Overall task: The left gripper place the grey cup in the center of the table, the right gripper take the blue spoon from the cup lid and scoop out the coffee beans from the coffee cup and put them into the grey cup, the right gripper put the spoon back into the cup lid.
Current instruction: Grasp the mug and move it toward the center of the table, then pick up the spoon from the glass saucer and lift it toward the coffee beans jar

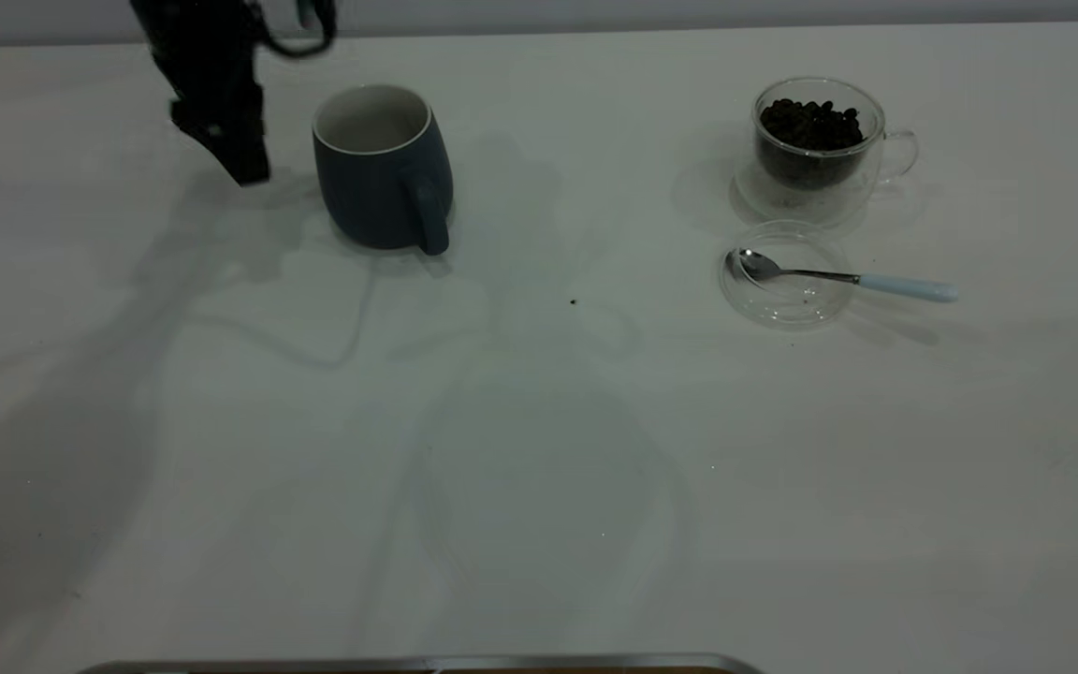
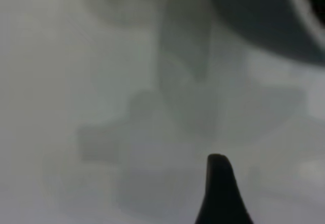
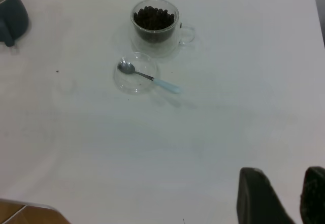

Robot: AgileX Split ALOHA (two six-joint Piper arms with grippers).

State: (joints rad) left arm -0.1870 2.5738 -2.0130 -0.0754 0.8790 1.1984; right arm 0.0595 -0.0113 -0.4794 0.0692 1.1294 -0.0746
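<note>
No text, label, brand, number or sign can be read in any view: none shows on the grey cup [image 1: 380,173], the coffee cup [image 1: 815,150], the blue spoon [image 1: 852,278] or the table [image 1: 539,449].

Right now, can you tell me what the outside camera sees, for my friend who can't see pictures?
A black left gripper hangs beside a grey cup on a white table, not touching it. Far to the right stands a glass coffee cup of coffee beans. In front of it a blue spoon rests with its bowl in a clear cup lid.
</note>
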